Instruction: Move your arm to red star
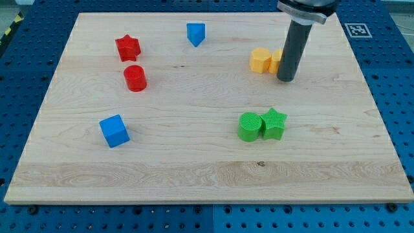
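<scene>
My tip (pixel 286 79) rests on the wooden bench (pixel 194 175) at about two o'clock, touching the right one of two yellow blocks (pixel 261 60), partly hidden behind the rod; there are no fingers, only this rod; the red star (pixel 127 47) lies well apart at ten o'clock, a red cylinder (pixel 135 78) just below it; blue blocks sit at twelve (pixel 195 33) and eight (pixel 114 131); a green cylinder (pixel 249 126) touches a green star (pixel 274 123) at four.

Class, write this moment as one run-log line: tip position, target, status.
tip: my tip beside the yellow blocks, view's upper right | target: red star, upper left | status: not yet reached
</scene>
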